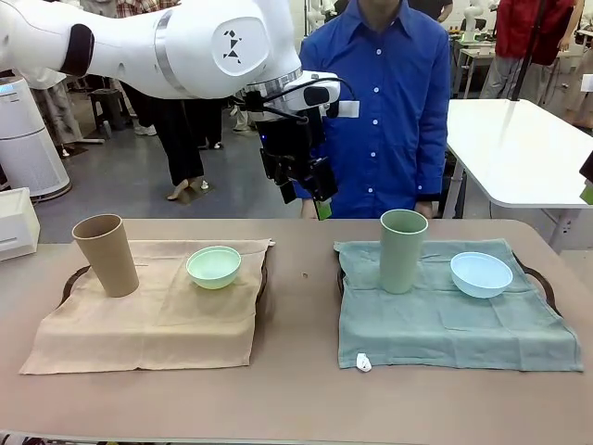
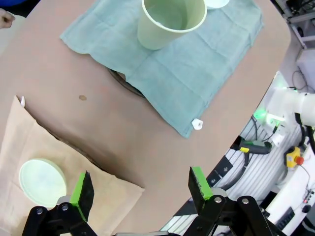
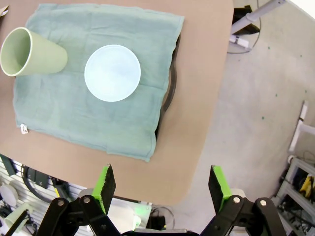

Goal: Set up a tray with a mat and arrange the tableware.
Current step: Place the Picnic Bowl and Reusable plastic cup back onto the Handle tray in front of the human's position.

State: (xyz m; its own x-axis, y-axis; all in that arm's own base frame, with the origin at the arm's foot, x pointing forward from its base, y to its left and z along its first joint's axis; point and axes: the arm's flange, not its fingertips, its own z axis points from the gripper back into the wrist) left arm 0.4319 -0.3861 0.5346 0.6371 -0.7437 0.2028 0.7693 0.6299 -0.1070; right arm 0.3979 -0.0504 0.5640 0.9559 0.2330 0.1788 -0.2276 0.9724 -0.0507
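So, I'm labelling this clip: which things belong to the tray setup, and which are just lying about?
Job:
tan cup, mint bowl on tan mat
sage cup, blue bowl on teal mat
tray edges under the mats

Lying about:
white side table
white box

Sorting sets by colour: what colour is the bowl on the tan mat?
Mint green bowl; clearest in the front view.

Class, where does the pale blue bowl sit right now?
In the front view the pale blue bowl sits on the teal mat at the table's right, just right of the sage green cup.
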